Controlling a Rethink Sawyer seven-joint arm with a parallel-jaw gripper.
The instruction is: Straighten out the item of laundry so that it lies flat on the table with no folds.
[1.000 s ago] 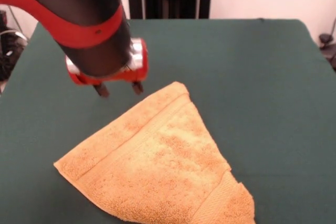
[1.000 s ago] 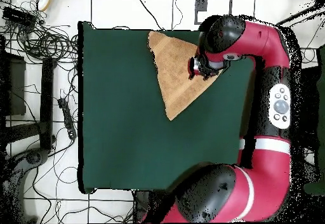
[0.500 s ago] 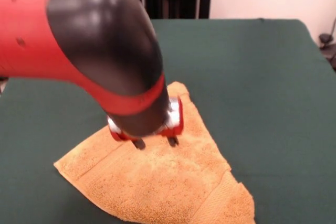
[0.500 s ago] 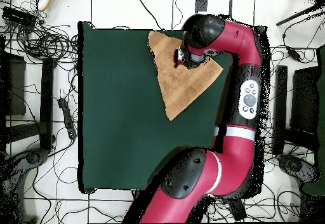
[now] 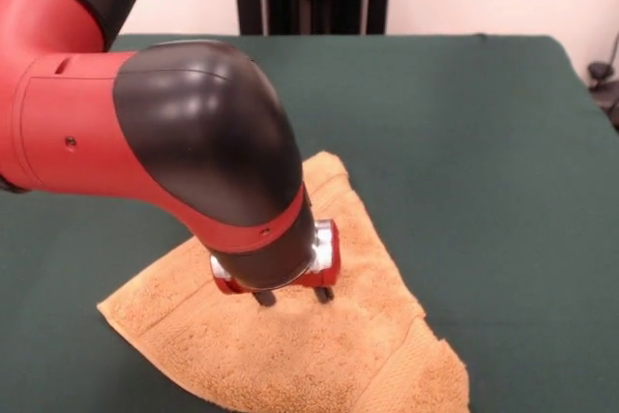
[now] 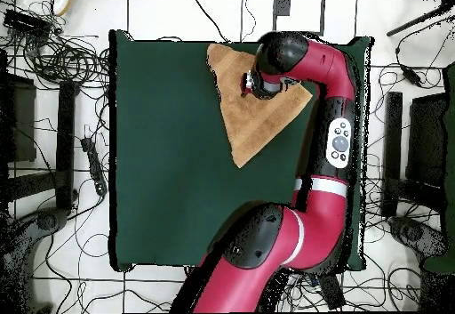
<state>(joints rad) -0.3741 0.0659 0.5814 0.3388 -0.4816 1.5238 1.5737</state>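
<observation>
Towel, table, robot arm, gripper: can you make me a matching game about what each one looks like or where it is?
Things:
1. towel
2. table
3. arm
4. gripper

Descriptions:
A. dark green
B. red and black
C. golden-orange, folded into a triangle
D. open, just above the towel's middle

Pairs: 1-C, 2-A, 3-B, 4-D

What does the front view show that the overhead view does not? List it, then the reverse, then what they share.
Front view only: the claw from the side, its two dark fingertips apart, pointing down at the towel; the towel's nap and a flat woven band near its lower right corner.

Overhead view only: the whole table, the towel's full triangular outline near one table edge, the arm's full length, and cables on the floor.

Both: the orange towel lying folded into a triangle on the green table, with the red and black arm over it.
</observation>
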